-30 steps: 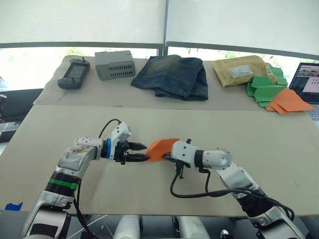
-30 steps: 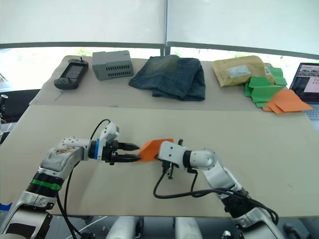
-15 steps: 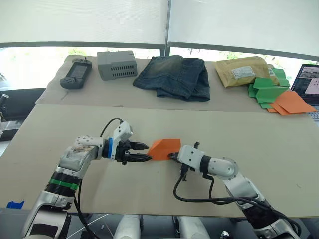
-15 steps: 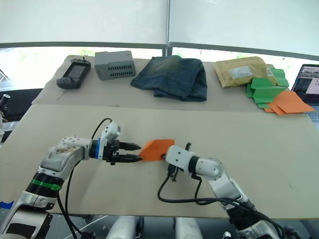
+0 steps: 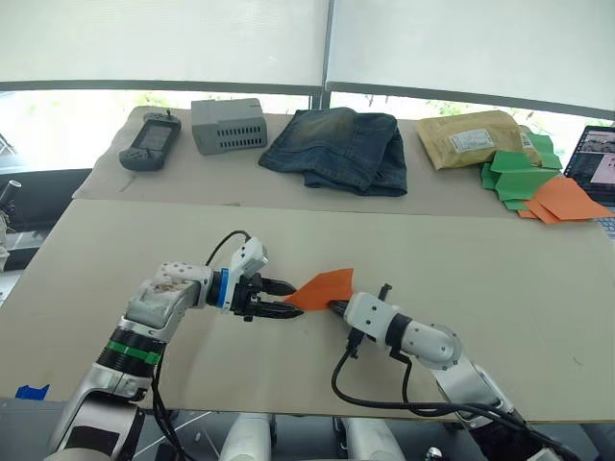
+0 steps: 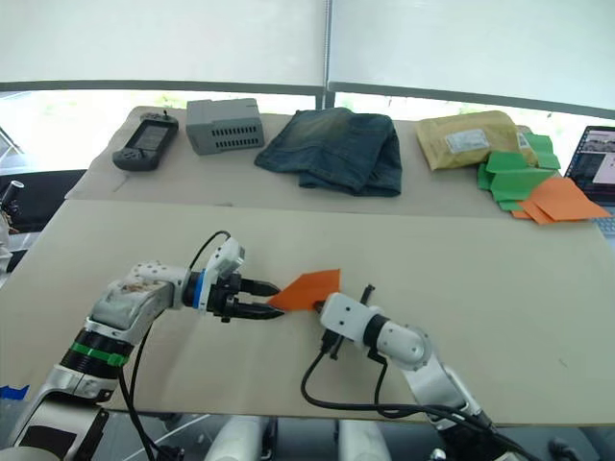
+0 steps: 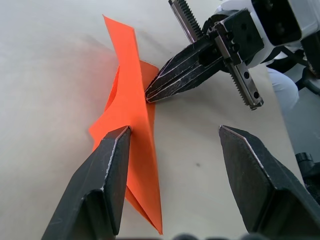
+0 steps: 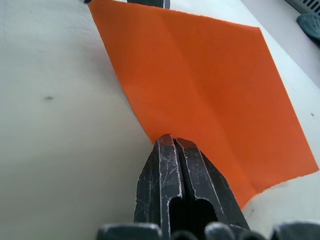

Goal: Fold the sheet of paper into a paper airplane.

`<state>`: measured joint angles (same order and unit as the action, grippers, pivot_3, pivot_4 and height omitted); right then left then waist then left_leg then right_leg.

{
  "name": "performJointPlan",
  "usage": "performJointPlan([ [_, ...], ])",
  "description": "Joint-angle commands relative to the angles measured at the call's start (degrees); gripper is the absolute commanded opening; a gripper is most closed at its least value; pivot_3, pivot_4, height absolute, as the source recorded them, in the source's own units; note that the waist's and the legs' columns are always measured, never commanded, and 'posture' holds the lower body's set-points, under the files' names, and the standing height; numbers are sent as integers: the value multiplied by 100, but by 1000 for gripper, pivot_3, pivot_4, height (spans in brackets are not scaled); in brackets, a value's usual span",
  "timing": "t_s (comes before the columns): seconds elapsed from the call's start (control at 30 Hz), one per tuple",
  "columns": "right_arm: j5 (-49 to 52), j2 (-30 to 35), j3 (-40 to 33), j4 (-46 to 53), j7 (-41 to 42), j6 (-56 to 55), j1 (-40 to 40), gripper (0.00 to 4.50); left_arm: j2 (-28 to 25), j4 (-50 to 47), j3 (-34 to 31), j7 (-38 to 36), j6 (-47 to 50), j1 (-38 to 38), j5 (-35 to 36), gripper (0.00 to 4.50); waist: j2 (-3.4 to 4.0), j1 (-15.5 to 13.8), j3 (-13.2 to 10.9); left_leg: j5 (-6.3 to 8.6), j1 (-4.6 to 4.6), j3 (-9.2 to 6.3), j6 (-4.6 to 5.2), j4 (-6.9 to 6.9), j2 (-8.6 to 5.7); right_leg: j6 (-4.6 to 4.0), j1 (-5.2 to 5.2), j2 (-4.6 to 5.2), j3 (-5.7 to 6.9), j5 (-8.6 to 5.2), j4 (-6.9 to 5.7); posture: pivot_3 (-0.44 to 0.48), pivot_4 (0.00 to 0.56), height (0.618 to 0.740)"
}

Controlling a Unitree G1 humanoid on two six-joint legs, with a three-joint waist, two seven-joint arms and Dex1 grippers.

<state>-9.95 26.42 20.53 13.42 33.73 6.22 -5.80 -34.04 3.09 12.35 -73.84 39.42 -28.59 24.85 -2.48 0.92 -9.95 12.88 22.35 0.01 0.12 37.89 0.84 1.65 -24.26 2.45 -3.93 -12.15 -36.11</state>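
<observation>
No readable text, brand or number anywhere. A pale label on the padded envelope (image 5: 468, 140) at the far table, print too small to make out; likewise the laptop screen (image 5: 598, 154) at the right edge, just blurred patches.

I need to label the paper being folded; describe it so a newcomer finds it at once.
Over the near table, between the two grippers, is the sheet of paper, held at its edge by the right one, bright orange, with a centre crease. Unlike the pile of green and orange papers on the far table, it is alone.
</observation>
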Motion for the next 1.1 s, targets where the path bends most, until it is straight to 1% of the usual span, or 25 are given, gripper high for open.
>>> performJointPlan([
  [0.03, -85, 1, 81, -83, 47, 170, 127, 83, -102, -403, 29, -275, 369, -73, 330, 2932, 0, 5, 0, 0, 0, 0, 0, 0, 1, 0, 0, -1, 0, 0, 0, 0, 150, 728],
  [0.2, -112, -30, 104, -43, 51, 249, 121, 83, -192, -531, 205, -362, 499, 46, 335, 2932, 0, 16, 0, 0, -2, 0, 0, 0, 1, -1, 0, -1, 0, -1, 0, 0, 150, 728],
  [0.37, -140, -34, 98, 80, 20, 377, 176, 83, -138, -417, 361, -412, 496, 94, 308, 2932, 0, 11, 0, 0, -1, 0, 0, 0, 1, -2, 0, -1, 0, -1, 0, 0, 150, 728],
  [0.5, -173, -35, 86, 190, -14, 463, 245, 83, -32, -161, 467, -265, 245, 73, 91, 2932, 0, 8, 1, 0, -1, -1, 0, 0, 1, -2, 0, -1, 0, -2, 0, 0, 150, 728],
  [0.73, -184, 1, 57, 240, -31, 525, 281, 83, 166, 481, 316, -3, -168, -165, -175, 2932, -1, 1, 2, 0, -1, -1, 0, 0, 0, -1, 1, -1, 0, -2, 0, 0, 150, 728],
  [0.97, -233, 38, 91, 185, -5, 498, 221, 83, 301, 317, 354, -17, -66, -93, -76, 2932, -1, -2, 3, 0, -1, 0, 0, 0, 0, -1, 2, -1, 0, -1, 0, 0, 150, 728],
  [1.07, -226, 47, 135, 112, 70, 523, 158, 83, 313, 348, 236, 103, -116, -91, -94, 2932, -1, 3, 3, 0, -2, 0, 0, 0, 0, -1, 2, -1, 0, -1, -1, 0, 150, 728],
  [1.1, -223, 41, 162, 67, 112, 536, 111, 83, 289, 407, 95, 191, -156, -127, -82, 2932, -1, 4, 2, 0, -2, 0, 0, 0, 1, -1, 1, -1, 0, -1, -1, 0, 150, 728],
])
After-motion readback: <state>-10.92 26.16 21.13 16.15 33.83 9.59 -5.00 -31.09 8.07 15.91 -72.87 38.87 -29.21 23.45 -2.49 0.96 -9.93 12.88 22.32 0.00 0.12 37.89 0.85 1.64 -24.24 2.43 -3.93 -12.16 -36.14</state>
